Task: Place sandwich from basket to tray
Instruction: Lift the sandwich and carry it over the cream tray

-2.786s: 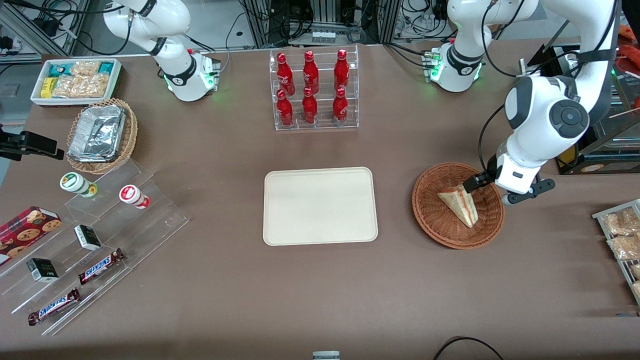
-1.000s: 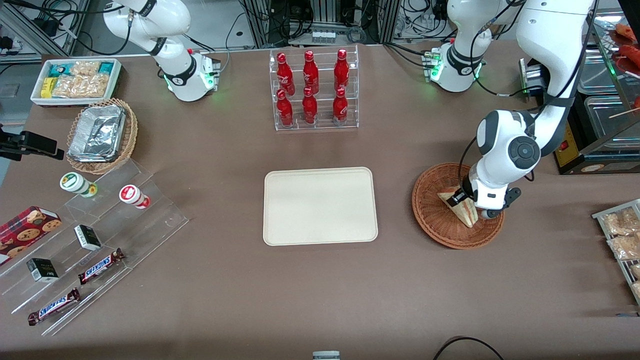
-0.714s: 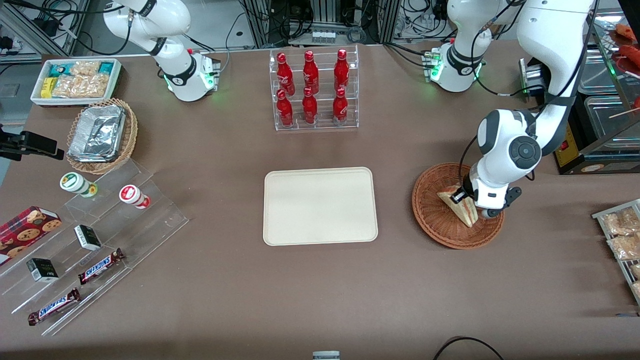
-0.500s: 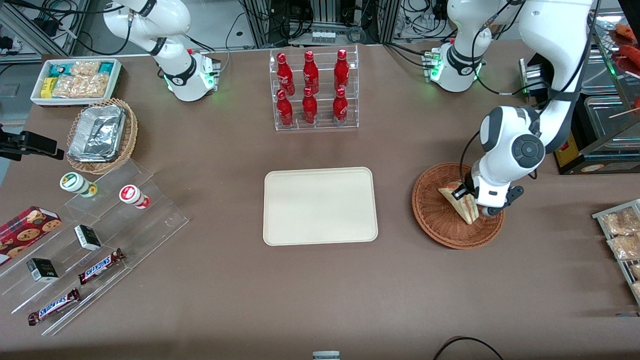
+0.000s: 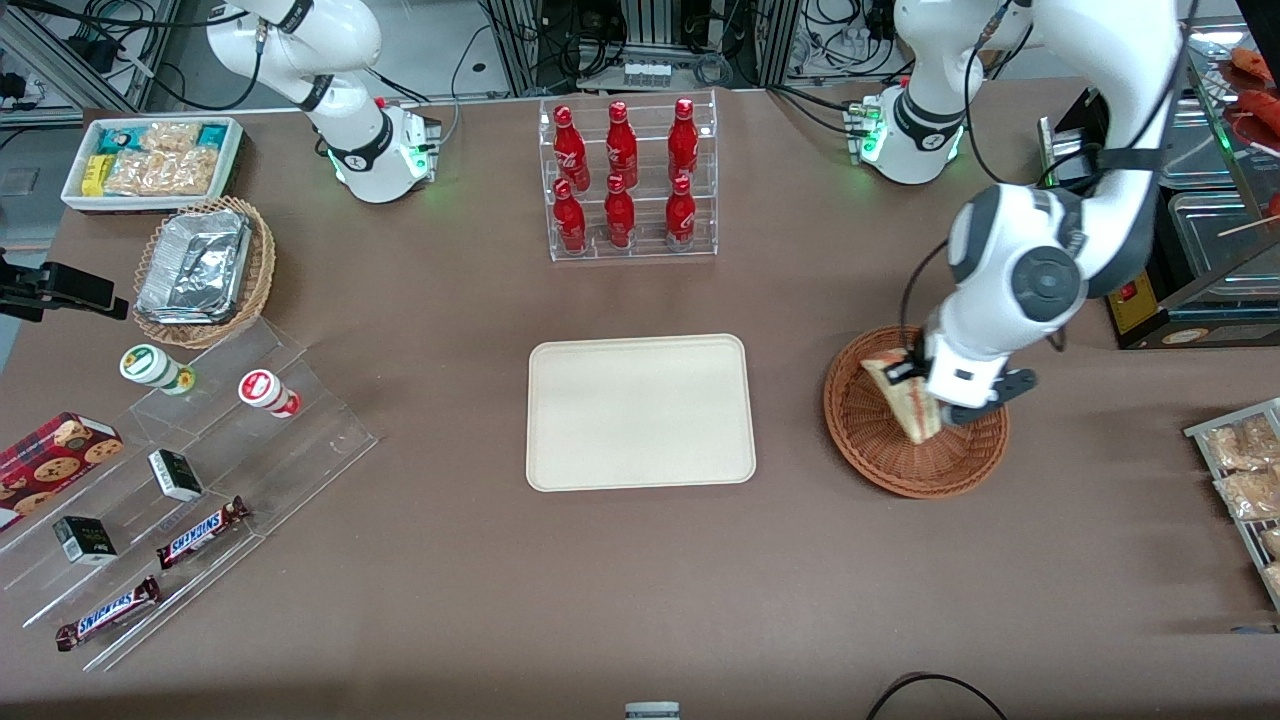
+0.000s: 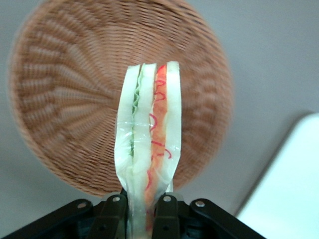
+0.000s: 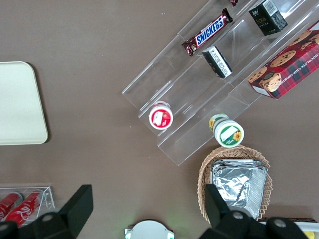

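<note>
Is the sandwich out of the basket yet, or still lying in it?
Lifted, not yet clear. The triangular tan-bread sandwich hangs clamped in the left gripper's jaws above the reddish-brown woven wicker basket.

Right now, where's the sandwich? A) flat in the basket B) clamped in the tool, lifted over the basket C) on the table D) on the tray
B: the tool pinches the sandwich edge-up above the basket; the tray holds nothing.
</note>
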